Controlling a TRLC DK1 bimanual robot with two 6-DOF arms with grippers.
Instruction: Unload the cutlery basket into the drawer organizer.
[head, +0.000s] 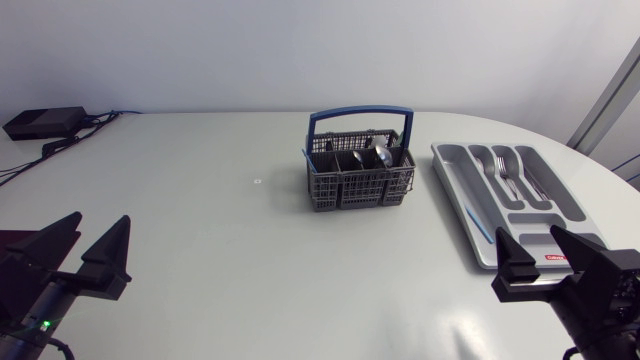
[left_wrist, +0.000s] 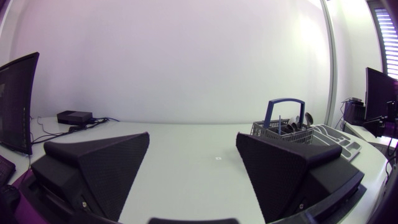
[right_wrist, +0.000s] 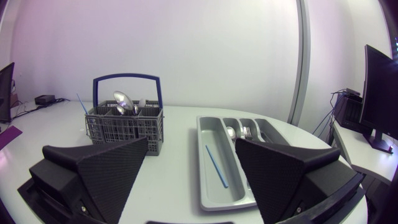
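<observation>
**A:** How do our grippers stand?

**B:** Our left gripper (head: 102, 218) sits at the near left of the table (head: 200, 260), fingers spread wide and holding nothing. Our right gripper (head: 527, 233) is at the near right, just as splayed and just as empty, right at the near end of the drawer organizer (head: 452, 190).

**A:** And the cutlery basket (head: 358, 185)?

**B:** It is upright toward the far middle, blue handle raised, well apart from both our grippers. The organizer lies just beside it on our right, and the two do not touch.

**A:** What else do we share the table with?

**B:** There is a black box (head: 45, 122) with cables (head: 30, 160) at the far left corner, and a small mark (head: 256, 181) on the tabletop to the left of the basket. Both are well away from our arms.

**A:** Does anything block us?

**B:** Only our own finger does. In the left wrist view it covers the basket's lower corner, and the organizer peeks out beyond it.

**A:** What do the views add to one another?

**B:** From above we see spoons (head: 380, 152) standing in the basket's far right compartments and forks (head: 503, 170) lying in the organizer's narrow slots. The right wrist view shows a thin blue stick (right_wrist: 216, 165) lying in the widest long compartment (from above it is only a faint line). A second blue stick leans out of the basket's corner. The small mark shows from above and from the left wrist, but not from the right.
</observation>
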